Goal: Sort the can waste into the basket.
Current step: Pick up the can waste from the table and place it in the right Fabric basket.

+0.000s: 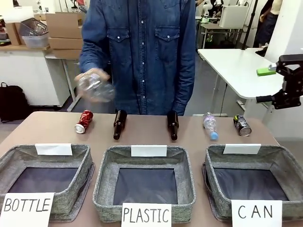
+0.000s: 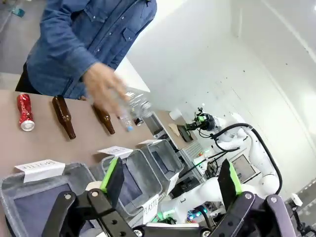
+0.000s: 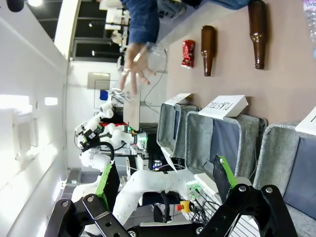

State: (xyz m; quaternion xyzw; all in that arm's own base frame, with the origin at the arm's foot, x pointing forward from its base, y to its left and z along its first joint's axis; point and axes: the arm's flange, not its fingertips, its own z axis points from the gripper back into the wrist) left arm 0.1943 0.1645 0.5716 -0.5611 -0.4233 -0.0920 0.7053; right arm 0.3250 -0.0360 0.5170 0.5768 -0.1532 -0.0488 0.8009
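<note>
Your right end effector [image 1: 264, 85] hung released — you needed to lower it onto the dark can [image 1: 242, 125] at its 7 o'clock, closing across the body.

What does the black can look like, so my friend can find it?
Look at the grey basket signed CAN, on the robot's right. Just behind its far edge lies the dark can, at the row's end beside a clear plastic bottle. It is short, dark metal; the other can is red.

Glossy metal can [image 1: 84, 121], matt woven-cloth basket [image 1: 280, 153]
</note>
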